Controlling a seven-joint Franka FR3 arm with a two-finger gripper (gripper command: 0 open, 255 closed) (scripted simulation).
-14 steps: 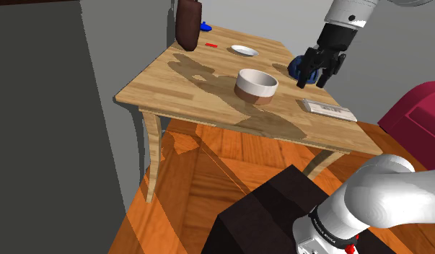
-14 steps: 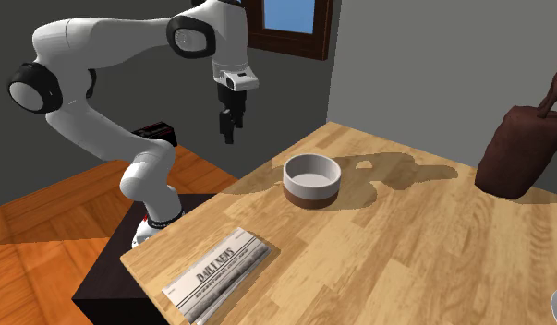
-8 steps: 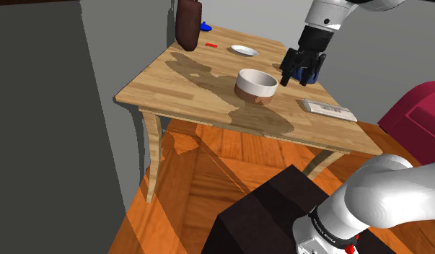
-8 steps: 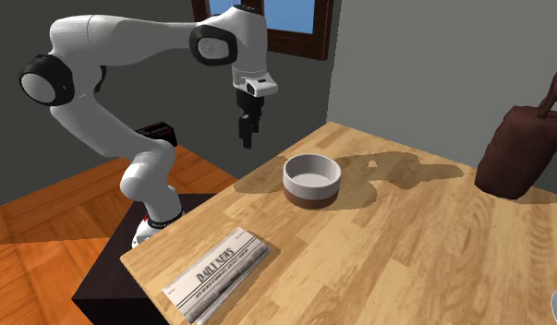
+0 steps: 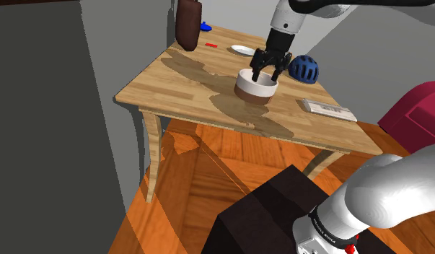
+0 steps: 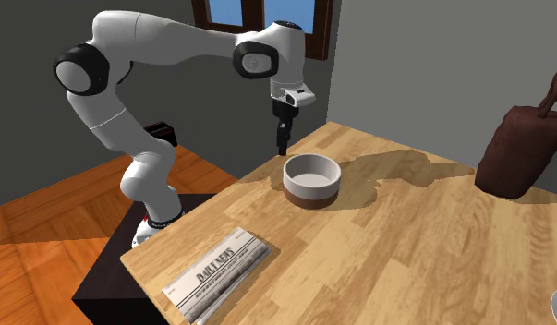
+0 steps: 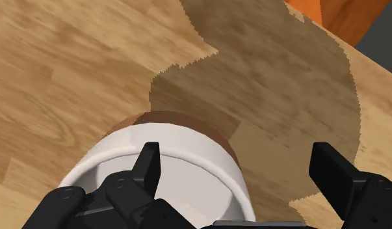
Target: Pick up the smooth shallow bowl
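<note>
We find the round white bowl with a brown base (image 5: 255, 87) standing upright near the middle of the light wooden table (image 5: 176, 81). The black two-finger gripper (image 5: 268, 74) hangs just over it, and its fingers cover part of the bowl's far rim in the shoulder view.

From the wrist, the gripper (image 7: 238, 159) is spread wide and grasps nothing. One finger (image 7: 149, 162) sits over the bowl (image 7: 194, 153), while the other is outside its wall over the shaded wood. The near half of the bowl is cut off by the hand.

In the second exterior view the gripper (image 6: 282, 146) shows edge-on as a thin dark bar beside the bowl (image 6: 311, 180), so its spread cannot be read there. Nor can we tell whether a fingertip touches the rim.

A small white dish (image 5: 241, 50) is partly hidden behind the arm. A blue helmet (image 5: 305, 68) lies just beyond the bowl, and a folded newspaper (image 6: 218, 272) lies near the table's edge. A dark brown bag (image 6: 516, 148) is cut off at the frame's right side.
</note>
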